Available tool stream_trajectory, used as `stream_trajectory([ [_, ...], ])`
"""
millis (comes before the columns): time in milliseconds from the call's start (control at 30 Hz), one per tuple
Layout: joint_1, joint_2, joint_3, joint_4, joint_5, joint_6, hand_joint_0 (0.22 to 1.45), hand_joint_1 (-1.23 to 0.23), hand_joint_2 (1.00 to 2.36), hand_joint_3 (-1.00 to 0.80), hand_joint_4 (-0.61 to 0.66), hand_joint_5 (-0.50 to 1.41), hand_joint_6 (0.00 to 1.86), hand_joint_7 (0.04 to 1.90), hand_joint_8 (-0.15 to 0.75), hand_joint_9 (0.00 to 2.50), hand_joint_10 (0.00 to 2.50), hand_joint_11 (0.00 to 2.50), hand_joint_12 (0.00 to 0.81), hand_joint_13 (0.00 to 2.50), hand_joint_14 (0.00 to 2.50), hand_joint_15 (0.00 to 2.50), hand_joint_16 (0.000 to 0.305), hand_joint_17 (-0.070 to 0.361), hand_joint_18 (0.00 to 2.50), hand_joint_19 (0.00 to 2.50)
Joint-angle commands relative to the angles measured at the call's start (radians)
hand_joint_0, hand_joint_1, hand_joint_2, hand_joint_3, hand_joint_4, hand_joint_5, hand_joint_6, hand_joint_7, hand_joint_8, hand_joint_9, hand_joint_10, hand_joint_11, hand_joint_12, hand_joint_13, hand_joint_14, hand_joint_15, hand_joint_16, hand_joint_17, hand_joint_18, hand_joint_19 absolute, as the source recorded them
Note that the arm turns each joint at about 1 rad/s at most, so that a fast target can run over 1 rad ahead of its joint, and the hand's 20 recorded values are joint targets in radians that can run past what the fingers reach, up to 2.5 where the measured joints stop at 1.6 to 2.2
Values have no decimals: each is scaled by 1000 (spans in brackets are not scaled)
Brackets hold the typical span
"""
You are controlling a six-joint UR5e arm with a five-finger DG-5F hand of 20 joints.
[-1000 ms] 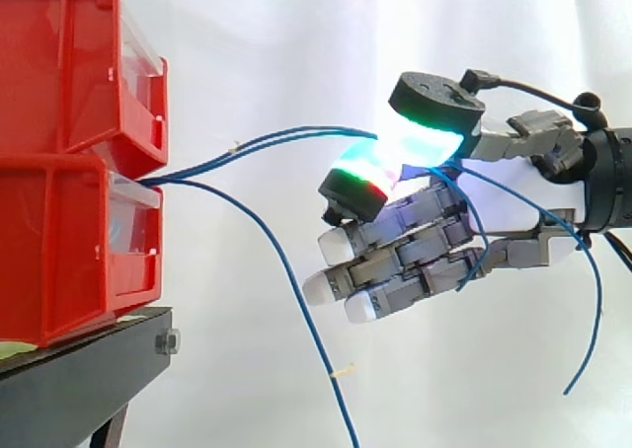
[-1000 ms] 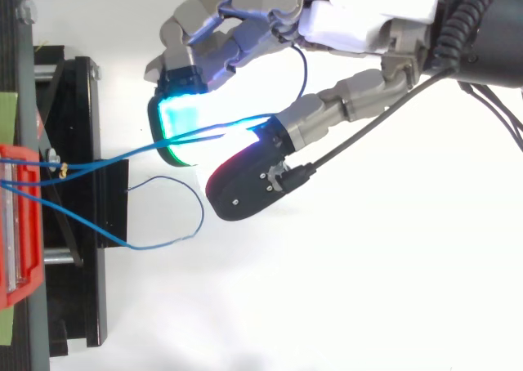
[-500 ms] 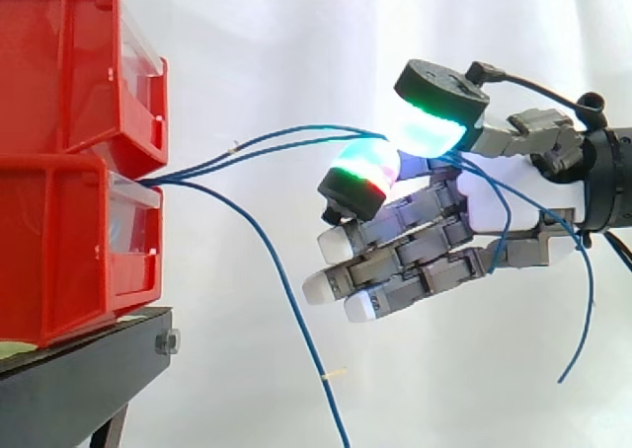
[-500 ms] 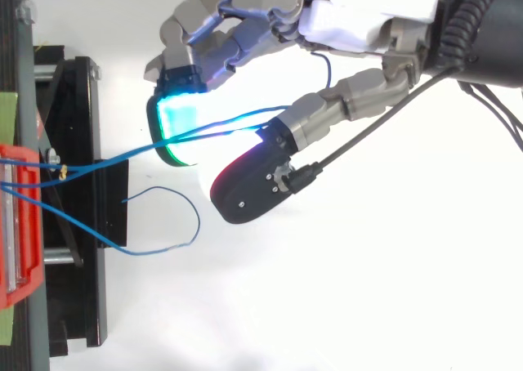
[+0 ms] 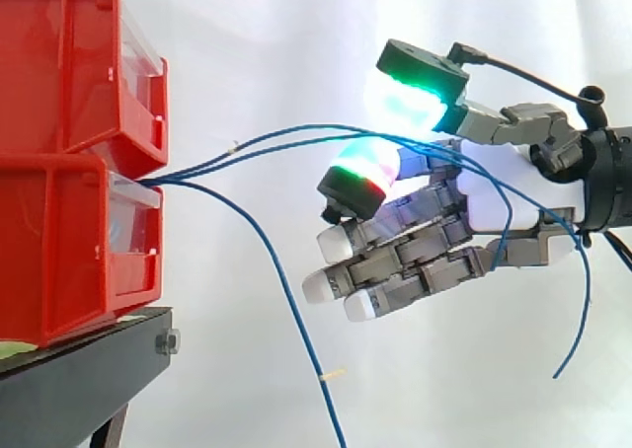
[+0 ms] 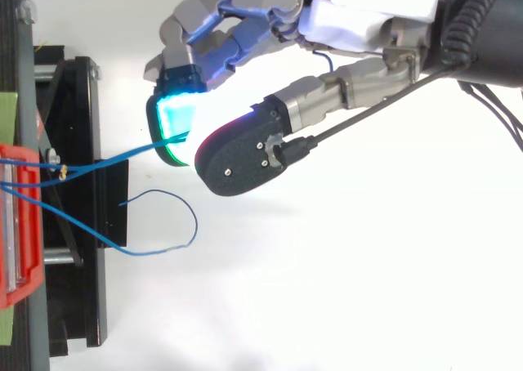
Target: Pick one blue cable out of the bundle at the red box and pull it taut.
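Bins (image 5: 69, 172), red and stacked two high, sit on the black stand (image 5: 79, 369) at the left before the white curtain. Reaching in from the right, the hand (image 5: 528, 186) is level with the gap between the bins and well clear of them. It is released: the green-glowing thumb pad (image 5: 410, 93) stands apart above the red-and-green finger pad (image 5: 360, 172), and the other fingers are loosely bent below. Two blue cables (image 5: 267, 140) leave the mouth of the lower bin and run in a shallow arc through that gap, unpinched, then across the palm, and one end hangs down below the hand. A third cable (image 5: 267, 261) droops from the bin; from above it curls in a loop (image 6: 192, 224) beside the stand.
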Motion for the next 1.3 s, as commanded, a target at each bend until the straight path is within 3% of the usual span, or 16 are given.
stream_trajectory([
  [0,0,0,0,0,0,0,525,-652,1001,-480,66,-133,831,1119,257,778,8,329,376,373,8,190,57,129,323,271],
  [167,0,0,0,-1,0,0,559,-713,1008,-398,70,-136,834,1140,256,772,11,341,367,370,8,186,56,125,315,267],
  [733,-1,-1,0,-3,0,0,520,-752,1000,-500,78,-144,841,1096,259,755,8,339,378,379,8,189,58,130,332,264],
  [1000,0,0,0,-3,0,2,625,-837,1016,-306,72,-147,846,1197,254,758,9,346,362,388,7,176,55,123,356,250],
  [1267,0,0,0,-1,0,2,650,-868,1017,-272,13,-156,871,1134,254,741,8,341,364,397,7,173,55,123,367,230],
])
